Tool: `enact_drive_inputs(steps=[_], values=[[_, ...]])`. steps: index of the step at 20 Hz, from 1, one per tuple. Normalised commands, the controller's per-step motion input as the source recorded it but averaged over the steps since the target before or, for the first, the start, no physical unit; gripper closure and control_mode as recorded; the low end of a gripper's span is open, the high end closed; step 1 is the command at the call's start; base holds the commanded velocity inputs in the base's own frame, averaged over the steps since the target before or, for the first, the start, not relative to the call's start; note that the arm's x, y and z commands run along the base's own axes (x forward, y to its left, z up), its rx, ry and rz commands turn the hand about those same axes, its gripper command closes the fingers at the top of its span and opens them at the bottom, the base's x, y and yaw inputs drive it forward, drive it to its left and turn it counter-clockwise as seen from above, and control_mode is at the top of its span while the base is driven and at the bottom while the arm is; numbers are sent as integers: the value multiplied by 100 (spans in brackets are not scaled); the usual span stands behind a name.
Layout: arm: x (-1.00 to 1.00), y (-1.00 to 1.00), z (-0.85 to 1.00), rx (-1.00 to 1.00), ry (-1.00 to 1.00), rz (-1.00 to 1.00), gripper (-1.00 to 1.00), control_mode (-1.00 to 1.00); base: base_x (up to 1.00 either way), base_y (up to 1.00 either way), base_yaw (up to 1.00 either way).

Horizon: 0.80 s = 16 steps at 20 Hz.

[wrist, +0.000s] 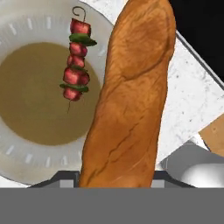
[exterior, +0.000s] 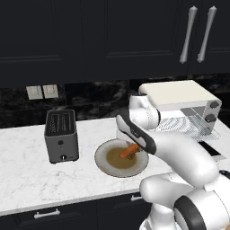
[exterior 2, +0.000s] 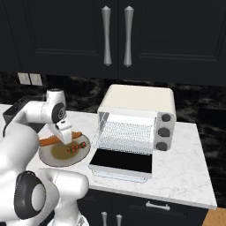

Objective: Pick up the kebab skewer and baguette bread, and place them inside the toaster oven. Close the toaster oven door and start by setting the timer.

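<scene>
Baguette bread (wrist: 131, 96), long, stiff and crusty, looms up the middle of the hand view, its near end running down between the fingers of the tool (exterior 2: 66, 136); appears gripped close to one end, over the right side of the plate (wrist: 26, 162). Probably light but long, so likely to lever and droop from an end hold; a hold nearer the middle would carry it steadier. Crust looks rough enough not to slip, though apt to crack if squeezed hard. Seen from the right base, pokes out orange-brown either side of the tool above the plate; clear of the dish or touching it, cannot tell.

Kebab skewer (wrist: 75, 61) lies on the plate's brown centre, just left of the loaf: thin, rigid stick, chunks red and green, best pinched across the chunks.

Right of the plate on the marble desk (exterior 2: 185, 163), toaster oven (exterior 2: 137, 117) stands with toaster oven door (exterior 2: 122, 162) dropped flat, racks bare. Grey toaster (exterior: 61, 135) sits well left.
</scene>
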Motion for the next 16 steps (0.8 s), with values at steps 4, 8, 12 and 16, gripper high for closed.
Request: enact_drive_inputs(steps=[4, 8, 12, 16], values=[[-46, -84, 39, 2, -6, -14, 100, -100, 0, 0, 0], [-34, -72, 48, 1, -7, -18, 100, -100, 0, 0, 0], [-27, -57, 47, 2, -15, -21, 100, -100, 0, 0, 0], [-2, -70, 44, 7, -25, -14, 100, -100, 0, 0, 0]])
